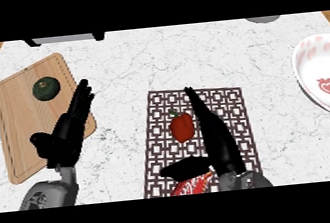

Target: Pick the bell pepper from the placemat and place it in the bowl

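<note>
Right hand (pixel 217 138) at lower centre, fingers straight, thumb spread left. Red bell pepper (pixel 182 126) just left of fingers on patterned placemat (pixel 234 102), ungrasped. Bowl (pixel 327 80) at right edge, cut off; bare marble between. Left hand (pixel 70 130) open at lower left, overlapping cutting board (pixel 21 127) edge. Placemat's lower part hidden by wrist.

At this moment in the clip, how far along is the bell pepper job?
Nothing is delivered yet: the red bell pepper lies on the patterned placemat, and the bowl at the right edge shows nothing inside. In hand: the right hand sits open beside the pepper, fingers straight, not closed on it. The left hand rests open by the cutting board. Grasp, carry and placement remain.
</note>
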You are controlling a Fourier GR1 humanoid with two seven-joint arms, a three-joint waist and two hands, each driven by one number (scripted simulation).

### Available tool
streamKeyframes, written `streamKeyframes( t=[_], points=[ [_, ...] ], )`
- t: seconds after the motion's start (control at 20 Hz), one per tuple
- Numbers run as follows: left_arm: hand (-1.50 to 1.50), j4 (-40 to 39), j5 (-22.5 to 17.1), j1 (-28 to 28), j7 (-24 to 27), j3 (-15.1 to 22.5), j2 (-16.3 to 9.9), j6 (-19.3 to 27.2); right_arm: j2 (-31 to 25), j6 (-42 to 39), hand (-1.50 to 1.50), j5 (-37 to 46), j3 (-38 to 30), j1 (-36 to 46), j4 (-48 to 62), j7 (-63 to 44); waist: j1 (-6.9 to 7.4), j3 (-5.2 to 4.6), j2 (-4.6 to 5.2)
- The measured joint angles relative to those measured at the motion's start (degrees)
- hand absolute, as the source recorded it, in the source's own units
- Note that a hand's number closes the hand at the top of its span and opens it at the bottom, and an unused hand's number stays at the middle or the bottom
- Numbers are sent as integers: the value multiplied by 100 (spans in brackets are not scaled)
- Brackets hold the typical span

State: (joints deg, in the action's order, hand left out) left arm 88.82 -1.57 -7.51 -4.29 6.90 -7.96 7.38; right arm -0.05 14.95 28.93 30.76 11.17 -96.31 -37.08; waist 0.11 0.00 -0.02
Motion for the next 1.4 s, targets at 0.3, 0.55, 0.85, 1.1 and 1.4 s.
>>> streamKeyframes(
  t=[0.3,0.55,0.85,1.1,1.4],
  points=[
    [0,115,137,-32,-177,-83,106,-62,3,407,-150,-258,104,5,419,278,0,0,1],
    [0,39,200,-84,-170,-166,229,-94,-5,602,-150,-353,34,38,962,768,-2,0,2],
    [0,-7,222,-205,-224,-261,221,-177,-55,622,-150,39,-80,325,1568,552,0,-1,3],
    [0,-49,318,-219,-180,-269,335,-142,-14,627,-150,25,-48,653,2133,555,9,0,5],
    [0,-108,379,-272,-171,-282,392,-183,-54,470,150,-61,190,887,2603,1016,9,-9,-11]
  ],
)
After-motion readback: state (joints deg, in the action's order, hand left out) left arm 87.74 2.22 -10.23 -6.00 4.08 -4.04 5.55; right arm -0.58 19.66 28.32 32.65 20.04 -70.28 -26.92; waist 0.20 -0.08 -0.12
